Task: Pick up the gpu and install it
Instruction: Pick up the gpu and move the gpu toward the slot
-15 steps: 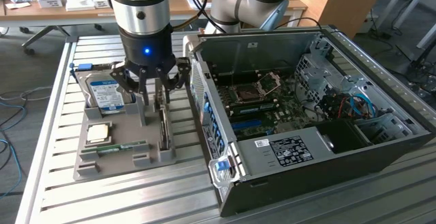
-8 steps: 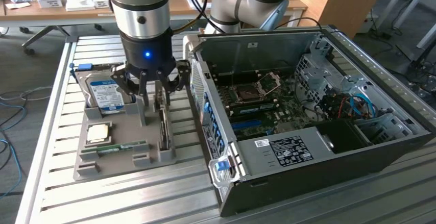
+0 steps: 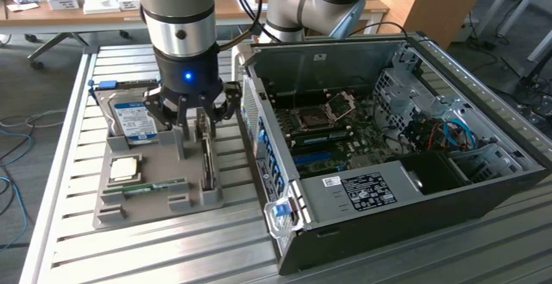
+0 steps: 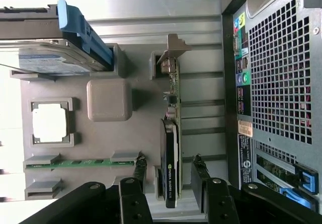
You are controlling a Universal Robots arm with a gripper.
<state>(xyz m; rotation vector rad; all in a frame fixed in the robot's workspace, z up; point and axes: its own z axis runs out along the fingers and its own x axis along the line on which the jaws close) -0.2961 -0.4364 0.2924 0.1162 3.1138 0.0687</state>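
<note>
At the exterior view's left, a grey holder (image 3: pixel 172 167) lies on the slatted metal tabletop (image 3: pixel 172 245). It has a separate seat for each part, so the parts keep a fixed place and stand ready for a grasp from above. A hard drive (image 3: pixel 134 119) with a blue-white label leans in the seat at the far end. Nearer to the camera a square processor chip (image 3: pixel 126 167) lies flat in its frame. Just beside it, a narrow green memory stick (image 3: pixel 155 185) sits on its edge between two small blocks.

Further right, along the holder's side nearest to the case, the gpu (image 3: pixel 208 161) stands on its long edge in a slot. Its thin upper edge is therefore free to be taken. The gripper (image 3: pixel 198 123) hangs directly over it. In the wrist view the gripper (image 4: pixel 170 166) is spread wide, with one finger on each side of the gpu (image 4: pixel 171 153) and a gap on both sides. So nothing is held, and the card is not yet lifted from its slot.

At the exterior view's right, the computer case (image 3: pixel 483 174) lies on its side with the cover off, so the motherboard (image 3: pixel 345 135) faces upward and can be reached from above.
</note>
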